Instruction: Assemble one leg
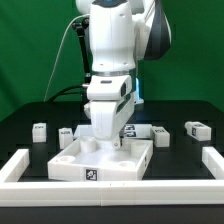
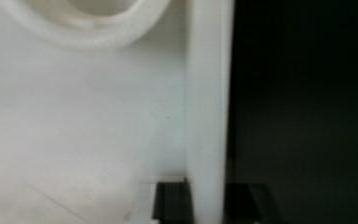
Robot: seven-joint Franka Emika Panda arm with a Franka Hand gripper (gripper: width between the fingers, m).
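Several legs, small white posts with square tags, stand on the black table: two at the exterior view's left (image 1: 40, 132) (image 1: 66, 134) and two at its right (image 1: 160, 135) (image 1: 197, 129). The large white square tray-like part (image 1: 75, 160) lies in the front middle. My gripper (image 1: 110, 142) reaches down onto it, far from every leg. In the wrist view my gripper (image 2: 208, 198) has its two dark fingers (image 2: 169, 202) on either side of the part's raised rim (image 2: 206, 100), pressed against it. A round hole (image 2: 96, 15) in the part shows close by.
White border rails lie at the front left (image 1: 18, 165) and front right (image 1: 211, 160) of the table. A tagged white piece (image 1: 131, 130) shows behind the arm, mostly hidden. A green wall stands at the back.
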